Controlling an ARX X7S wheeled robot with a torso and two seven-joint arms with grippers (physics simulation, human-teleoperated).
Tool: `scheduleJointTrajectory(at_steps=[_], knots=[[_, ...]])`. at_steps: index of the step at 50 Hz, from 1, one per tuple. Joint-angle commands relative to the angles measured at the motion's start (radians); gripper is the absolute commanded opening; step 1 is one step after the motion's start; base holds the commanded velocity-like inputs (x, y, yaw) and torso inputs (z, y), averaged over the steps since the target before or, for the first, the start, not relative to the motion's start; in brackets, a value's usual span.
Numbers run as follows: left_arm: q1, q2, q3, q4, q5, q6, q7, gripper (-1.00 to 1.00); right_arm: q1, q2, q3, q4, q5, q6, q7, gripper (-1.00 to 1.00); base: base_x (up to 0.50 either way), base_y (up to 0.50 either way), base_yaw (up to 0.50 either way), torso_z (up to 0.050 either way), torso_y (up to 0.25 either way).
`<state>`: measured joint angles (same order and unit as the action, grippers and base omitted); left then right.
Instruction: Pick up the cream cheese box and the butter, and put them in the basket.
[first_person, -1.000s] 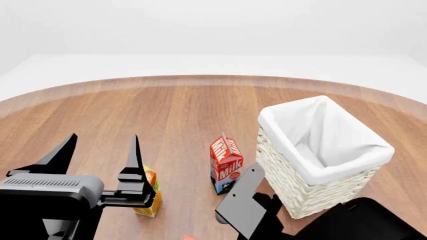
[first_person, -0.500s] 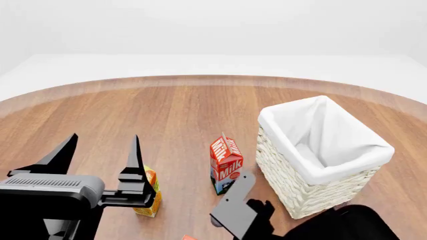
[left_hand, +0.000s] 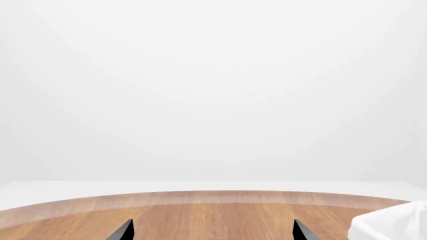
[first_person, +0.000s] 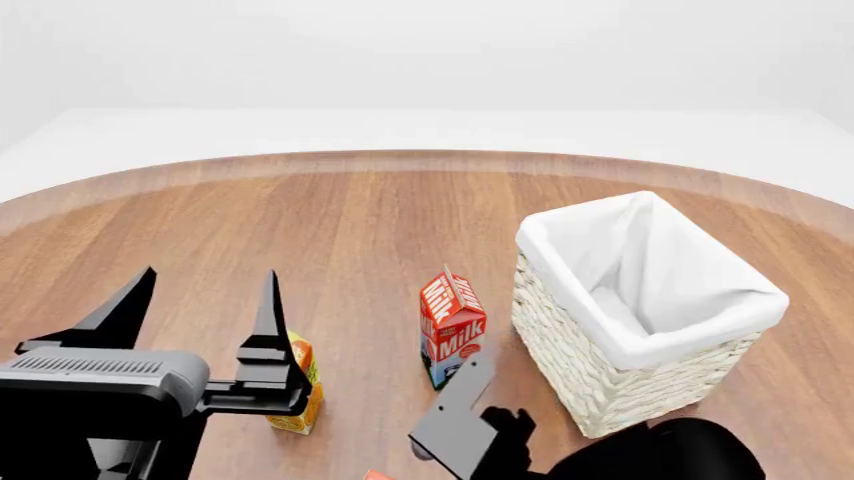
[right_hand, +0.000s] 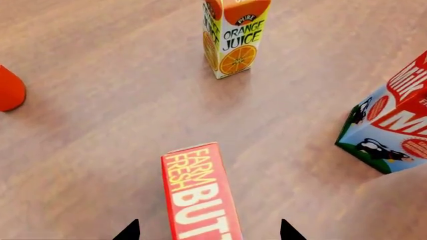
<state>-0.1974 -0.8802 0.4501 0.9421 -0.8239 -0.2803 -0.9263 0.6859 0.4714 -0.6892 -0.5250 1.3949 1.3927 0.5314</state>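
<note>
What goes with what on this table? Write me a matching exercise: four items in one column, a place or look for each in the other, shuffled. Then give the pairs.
Items:
1. butter
2. orange juice carton
3. milk carton
4. basket

Descriptions:
A. white wicker with a cloth liner
B. upright, next to the basket
C. lying flat, just ahead of the open right end effector
D. upright, partly hidden by the left end effector in the head view

Pairs: 1-C, 2-D, 3-B, 4-A
</note>
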Motion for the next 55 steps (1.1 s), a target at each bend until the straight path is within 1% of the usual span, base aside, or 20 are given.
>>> scheduleJointTrajectory(at_steps=[1, 42, 55], knots=[[-0.001, -0.002, 0.002, -0.002, 0.001, 0.003, -0.001, 1.00, 0.006, -0.005, -0.037, 0.018, -0.046, -0.019, -0.034, 1.00, 0.00, 0.00, 0.00, 0.000, 0.000], [-0.010, -0.002, 0.018, -0.006, 0.001, 0.007, -0.003, 1.00, -0.003, 0.000, -0.158, 0.089, -0.186, -0.108, -0.144, 1.00, 0.00, 0.00, 0.00, 0.000, 0.000], [-0.004, -0.008, 0.020, -0.003, 0.004, 0.014, -0.004, 1.00, -0.015, -0.005, -0.185, 0.106, -0.210, -0.129, -0.155, 1.00, 0.00, 0.00, 0.00, 0.000, 0.000]])
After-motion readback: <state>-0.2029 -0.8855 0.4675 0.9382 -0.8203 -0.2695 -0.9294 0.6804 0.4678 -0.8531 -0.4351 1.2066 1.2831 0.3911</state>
